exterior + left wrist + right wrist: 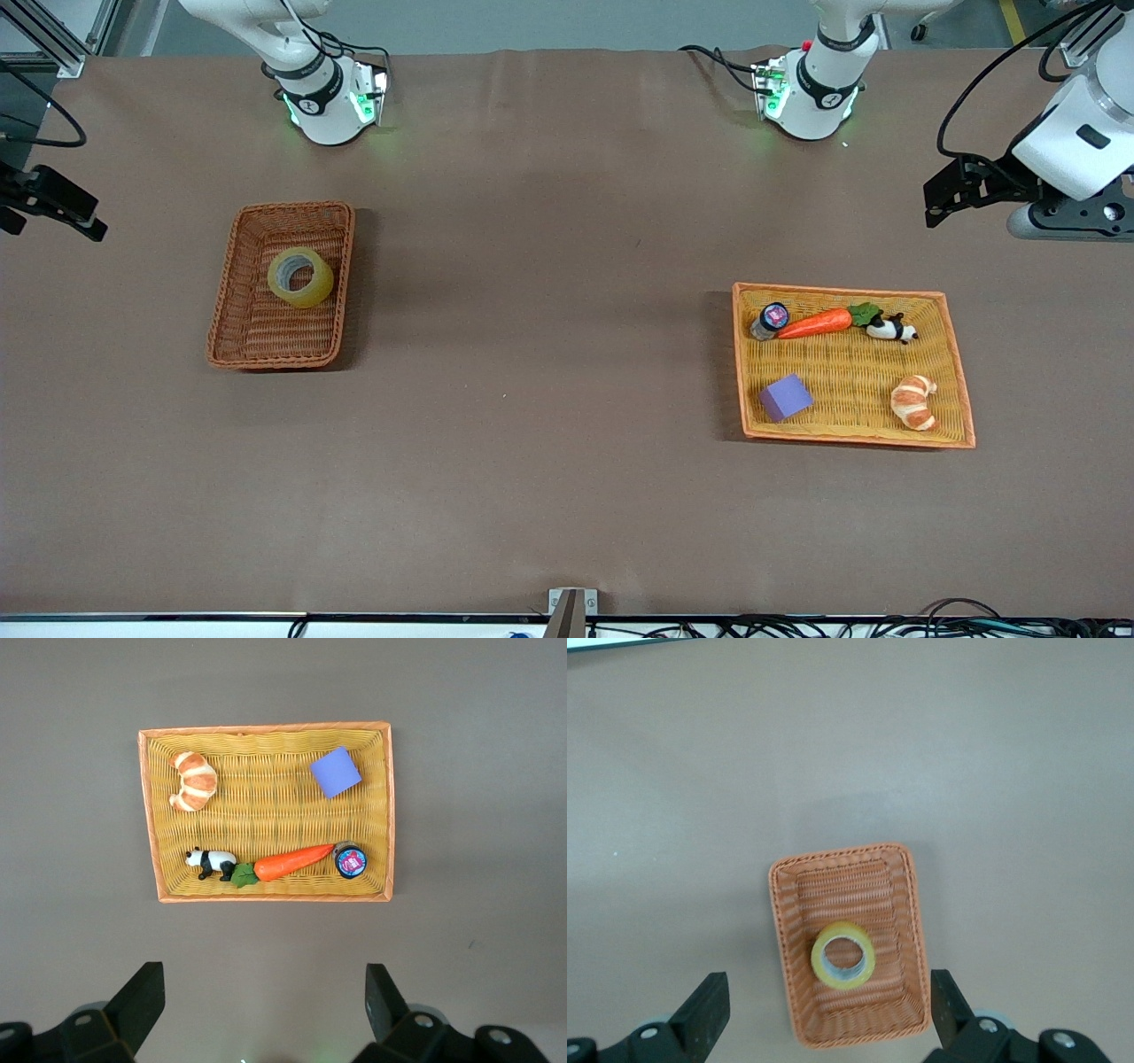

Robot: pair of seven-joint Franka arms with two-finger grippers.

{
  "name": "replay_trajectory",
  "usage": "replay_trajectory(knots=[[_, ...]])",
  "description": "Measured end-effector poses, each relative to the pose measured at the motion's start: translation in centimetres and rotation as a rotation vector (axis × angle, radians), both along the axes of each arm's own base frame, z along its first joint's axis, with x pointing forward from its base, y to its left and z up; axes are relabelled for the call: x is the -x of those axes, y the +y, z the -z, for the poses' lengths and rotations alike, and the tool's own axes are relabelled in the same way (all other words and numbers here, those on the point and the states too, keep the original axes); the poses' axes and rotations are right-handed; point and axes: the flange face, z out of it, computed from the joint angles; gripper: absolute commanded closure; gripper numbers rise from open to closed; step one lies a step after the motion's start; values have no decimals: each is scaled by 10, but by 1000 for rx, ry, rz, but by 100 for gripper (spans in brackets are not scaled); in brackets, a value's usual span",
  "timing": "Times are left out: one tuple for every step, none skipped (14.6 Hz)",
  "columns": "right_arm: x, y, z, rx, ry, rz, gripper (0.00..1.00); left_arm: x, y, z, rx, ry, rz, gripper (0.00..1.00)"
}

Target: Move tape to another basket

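The tape [315, 289], a yellowish ring with a grey core, lies in the reddish-brown wicker basket [227, 297] toward the right arm's end of the table. It also shows in the right wrist view [819, 959], inside the basket [909, 904]. My right gripper [49, 208] is open and empty, held high over the table edge at the right arm's end; its jaws [830, 1010] stand wide apart. My left gripper [955, 190] is open and empty, high over the left arm's end, with its jaws [263, 1001] wide apart.
A flat orange-yellow woven tray [837, 290] lies toward the left arm's end and shows in the left wrist view [266, 727]. It holds a purple cube [785, 397], a croissant [914, 401], a carrot [817, 323], a panda figure [891, 329] and a small jar [771, 320].
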Motion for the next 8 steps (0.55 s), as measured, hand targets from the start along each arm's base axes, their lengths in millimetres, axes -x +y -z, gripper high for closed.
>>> replay_trajectory(knots=[[-3,-1,1,-7,-2,24,0,0,0,0,0,0,0,0],[-7,-1,4,-11,-5,33,0,0,0,0,0,0,0,0],[-10,0,7,-13,-3,36,0,0,0,0,0,0,0,0],[-12,2,10,-13,2,36,0,0,0,0,0,-1,0,0],[-13,3,12,-13,6,35,0,0,0,-1,0,-1,0,0],[-13,3,13,-13,8,34,0,0,0,-1,0,-2,0,0],[-13,4,13,-13,10,28,0,0,0,-1,0,-2,0,0],[-12,4,14,-12,16,15,0,0,0,-1,0,-2,1,0]])
